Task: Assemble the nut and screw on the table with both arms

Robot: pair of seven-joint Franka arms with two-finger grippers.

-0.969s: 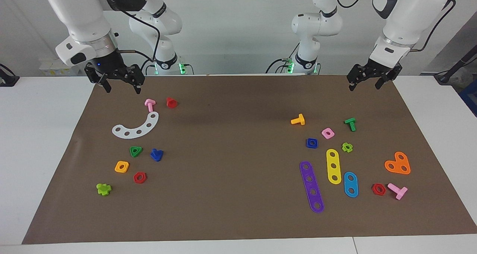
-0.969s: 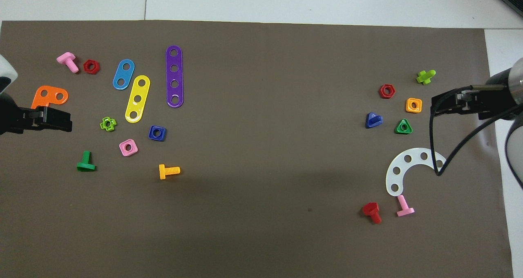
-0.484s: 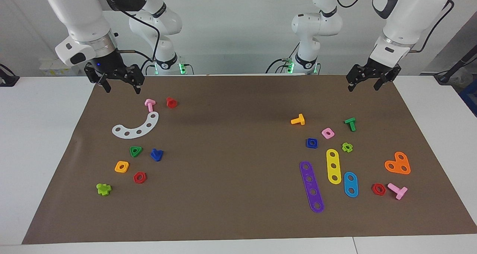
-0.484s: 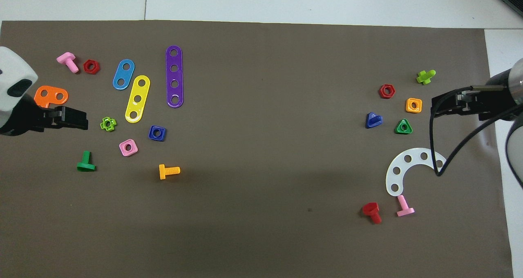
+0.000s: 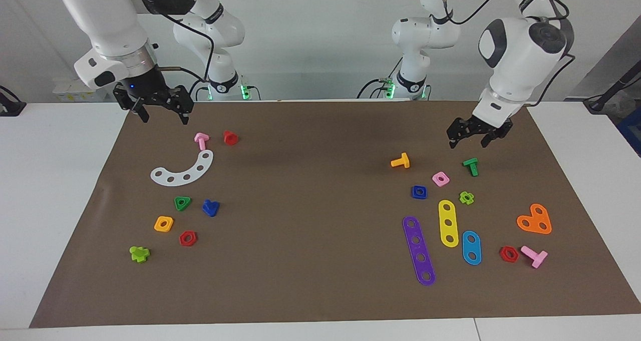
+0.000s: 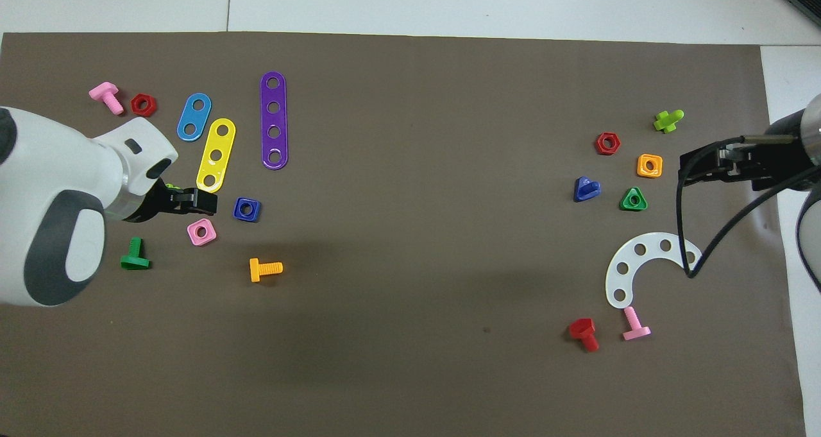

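Observation:
The dark-blue square nut [image 5: 419, 192] lies flat on the brown mat [image 5: 310, 261] toward the left arm's end; it also shows in the overhead view [image 6: 247, 209]. The dark-blue screw [image 5: 211, 208] lies on its side toward the right arm's end, also in the overhead view [image 6: 586, 188]. My left gripper [image 5: 468, 141] is open and empty, raised over the mat beside the nut, over a lime nut in the overhead view [image 6: 204, 201]. My right gripper [image 5: 164, 116] waits open and empty above the mat's edge [image 6: 689, 167].
Around the nut lie a pink square nut [image 5: 440, 179], a green bolt [image 5: 471, 166], an orange bolt [image 5: 401, 161], a lime nut [image 5: 466, 197] and a yellow strip [image 5: 448, 223]. By the screw lie a green triangular nut [image 5: 182, 203] and a white arc [image 5: 183, 171].
My left arm has swung in over the mat and come lower, its gripper now close beside the dark-blue nut. The right arm has not moved.

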